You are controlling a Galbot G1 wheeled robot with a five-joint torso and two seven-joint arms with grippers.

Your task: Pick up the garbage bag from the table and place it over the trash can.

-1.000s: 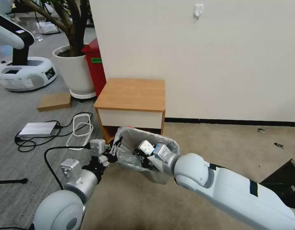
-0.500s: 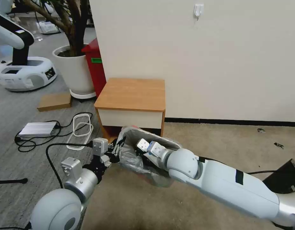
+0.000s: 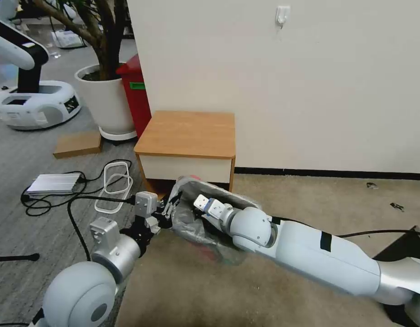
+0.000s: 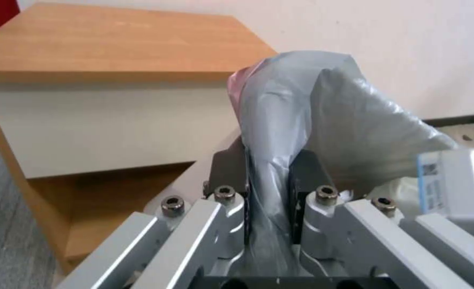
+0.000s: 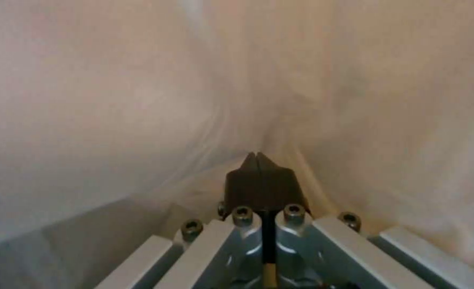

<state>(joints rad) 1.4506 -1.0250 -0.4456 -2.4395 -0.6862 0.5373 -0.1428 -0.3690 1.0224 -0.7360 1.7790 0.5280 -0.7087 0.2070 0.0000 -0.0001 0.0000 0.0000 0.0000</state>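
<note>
Two arms: both reach out above the floor in front of the surface (image 3: 187,134).
Left gripper (image 3: 167,210): at the bag's left edge, jaws clamped on a fold of the garbage bag (image 3: 192,225); in the left wrist view the grey film (image 4: 301,120) runs between the two dark fingers (image 4: 229,168).
Right gripper (image 5: 257,160): deep inside the bag, jaws pressed together with nothing seen between them; pale film on all sides.
Garbage bag: off the surface, held up before the near edge of the nightstand, mouth open toward the right arm, pinkish rim at the top.
Trash can: under the bag; its body cannot be made out clearly.
Surface: light wood top, cream drawer front.
</note>
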